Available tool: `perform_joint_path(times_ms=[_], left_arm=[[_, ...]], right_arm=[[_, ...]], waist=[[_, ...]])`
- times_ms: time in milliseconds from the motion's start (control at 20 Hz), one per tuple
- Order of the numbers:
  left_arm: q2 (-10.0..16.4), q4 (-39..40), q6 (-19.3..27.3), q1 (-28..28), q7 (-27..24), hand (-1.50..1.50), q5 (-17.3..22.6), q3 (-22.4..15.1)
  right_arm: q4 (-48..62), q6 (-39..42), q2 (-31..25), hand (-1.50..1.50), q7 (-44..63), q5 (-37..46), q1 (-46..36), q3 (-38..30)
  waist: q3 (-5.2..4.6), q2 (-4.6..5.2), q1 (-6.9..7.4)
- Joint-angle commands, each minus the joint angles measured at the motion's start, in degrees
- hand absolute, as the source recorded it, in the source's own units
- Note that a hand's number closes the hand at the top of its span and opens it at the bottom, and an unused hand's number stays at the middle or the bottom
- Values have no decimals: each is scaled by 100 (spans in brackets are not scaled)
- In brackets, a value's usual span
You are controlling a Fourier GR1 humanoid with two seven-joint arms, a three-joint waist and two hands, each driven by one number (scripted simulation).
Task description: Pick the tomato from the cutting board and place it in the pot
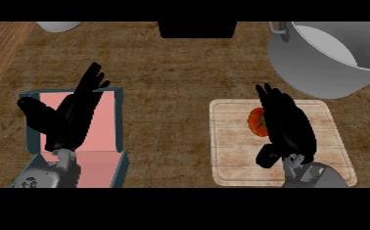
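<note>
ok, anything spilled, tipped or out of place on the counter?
Nothing stands out. The tomato sits on the cutting board, partly under the right hand; the pot stands upright beyond it.

I can read no words, numbers or labels anywhere here. The faint marking on my left forearm (30, 180) is too blurred to read.

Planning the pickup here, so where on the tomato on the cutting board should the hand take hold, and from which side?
Take the tomato across its round middle, coming down from above on its right, where the right hand hovers partly over it. It is round and sits low on the flat cutting board, so a pinch on opposite sides probably suits it.
</note>
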Motion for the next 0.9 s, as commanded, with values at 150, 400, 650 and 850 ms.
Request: perform_joint_path(times_ms=[150, 400, 650, 850], left_arm=[[26, -190, -120, -135, 352, 0, 23, 194], [-269, -20, -98, 39, -25, 0, -184, 45], [-210, -113, -164, 188, -20, 0, -183, 103], [-362, 76, -112, 114, -153, 0, -351, 79]], right_arm=[[634, 81, -92, -150, -503, 179, 6, -357], [1318, -376, 404, -150, -611, 564, -97, -254], [1052, -684, 126, 150, -1629, 315, 138, -283], [852, -594, 445, 150, -1335, 773, 30, -84]], waist=[[0, 1, 2], [-1, 2, 3], [0, 1, 2], [-2, -2, -7]])
